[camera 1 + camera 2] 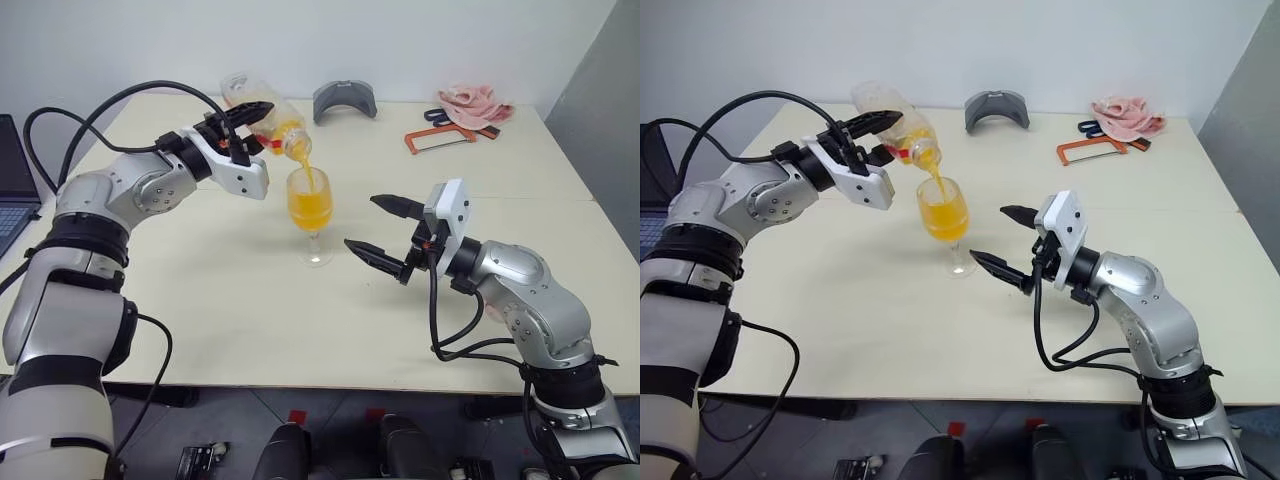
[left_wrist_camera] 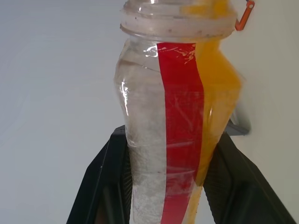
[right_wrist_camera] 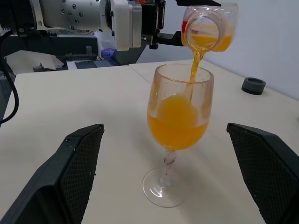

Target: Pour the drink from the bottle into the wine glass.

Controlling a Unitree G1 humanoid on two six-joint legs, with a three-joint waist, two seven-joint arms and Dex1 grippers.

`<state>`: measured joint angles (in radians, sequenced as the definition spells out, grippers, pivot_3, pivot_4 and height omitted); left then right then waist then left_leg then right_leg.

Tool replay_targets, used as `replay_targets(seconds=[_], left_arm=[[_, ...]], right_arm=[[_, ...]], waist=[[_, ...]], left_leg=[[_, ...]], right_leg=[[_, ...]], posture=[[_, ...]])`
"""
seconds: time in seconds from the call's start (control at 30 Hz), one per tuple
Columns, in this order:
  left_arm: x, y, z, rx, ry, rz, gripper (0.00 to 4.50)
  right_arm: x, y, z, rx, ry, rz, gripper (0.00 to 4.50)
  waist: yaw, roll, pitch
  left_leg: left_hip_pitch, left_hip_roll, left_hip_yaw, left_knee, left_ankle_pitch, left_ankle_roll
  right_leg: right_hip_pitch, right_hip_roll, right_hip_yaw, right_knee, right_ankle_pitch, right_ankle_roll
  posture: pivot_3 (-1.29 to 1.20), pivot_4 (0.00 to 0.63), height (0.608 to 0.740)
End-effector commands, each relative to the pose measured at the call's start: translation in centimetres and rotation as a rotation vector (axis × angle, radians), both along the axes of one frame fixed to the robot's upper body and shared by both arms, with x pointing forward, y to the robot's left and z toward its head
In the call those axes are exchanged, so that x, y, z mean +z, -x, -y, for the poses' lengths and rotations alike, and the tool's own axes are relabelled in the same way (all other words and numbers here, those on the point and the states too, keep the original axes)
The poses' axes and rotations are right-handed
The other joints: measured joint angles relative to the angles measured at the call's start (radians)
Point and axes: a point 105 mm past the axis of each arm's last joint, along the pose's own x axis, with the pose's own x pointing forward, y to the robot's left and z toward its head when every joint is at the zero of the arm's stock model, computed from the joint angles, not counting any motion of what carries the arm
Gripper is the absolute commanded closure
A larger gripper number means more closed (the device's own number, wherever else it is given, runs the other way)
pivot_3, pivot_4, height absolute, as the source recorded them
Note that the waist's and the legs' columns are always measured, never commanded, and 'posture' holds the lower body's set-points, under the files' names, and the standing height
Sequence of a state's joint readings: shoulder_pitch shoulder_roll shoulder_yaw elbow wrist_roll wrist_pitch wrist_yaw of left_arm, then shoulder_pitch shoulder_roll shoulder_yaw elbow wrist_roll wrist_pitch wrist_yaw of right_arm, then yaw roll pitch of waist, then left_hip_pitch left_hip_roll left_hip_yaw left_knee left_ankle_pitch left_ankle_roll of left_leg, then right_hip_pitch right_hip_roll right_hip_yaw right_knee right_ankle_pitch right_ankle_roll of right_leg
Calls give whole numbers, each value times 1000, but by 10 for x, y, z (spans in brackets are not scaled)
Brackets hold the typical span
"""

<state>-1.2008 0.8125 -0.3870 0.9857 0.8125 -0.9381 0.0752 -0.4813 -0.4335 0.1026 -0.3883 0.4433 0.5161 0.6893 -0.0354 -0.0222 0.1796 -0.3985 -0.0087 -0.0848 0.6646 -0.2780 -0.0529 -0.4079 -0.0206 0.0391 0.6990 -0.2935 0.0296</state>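
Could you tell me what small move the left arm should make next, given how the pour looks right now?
Probably hold the tilt a little longer, then ease the bottle back upright. The left gripper is shut on it, the drink runs into the wine glass, already over half full, and some drink remains in the bottle. The open right gripper waits beside the stem.

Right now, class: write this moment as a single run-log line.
phase: pouring | left gripper: shut on bottle, tilted | drink: streaming into wine glass | right gripper: open beside the glass, apart
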Motion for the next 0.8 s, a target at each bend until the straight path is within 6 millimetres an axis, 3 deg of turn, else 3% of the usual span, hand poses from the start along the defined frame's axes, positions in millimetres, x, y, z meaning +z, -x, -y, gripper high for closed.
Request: replay_targets(seconds=[0.03, 0.8], left_arm=[[23, 4, -3, 0, 9, 68, 2838], [20, 2, -3, 3, 22, 47, 2838]], right_arm=[[8, 9, -5, 28, -9, 39, 0], [5, 10, -8, 28, -14, 32, 0]], waist=[[0, 0, 0], [0, 0, 0]], left_leg=[[0, 0, 0, 0, 0, 0], [0, 0, 0, 0, 0, 0]], right_leg=[[0, 0, 0, 0, 0, 0], [0, 0, 0, 0, 0, 0]], posture=[[0, 150, 740], [0, 150, 740]])
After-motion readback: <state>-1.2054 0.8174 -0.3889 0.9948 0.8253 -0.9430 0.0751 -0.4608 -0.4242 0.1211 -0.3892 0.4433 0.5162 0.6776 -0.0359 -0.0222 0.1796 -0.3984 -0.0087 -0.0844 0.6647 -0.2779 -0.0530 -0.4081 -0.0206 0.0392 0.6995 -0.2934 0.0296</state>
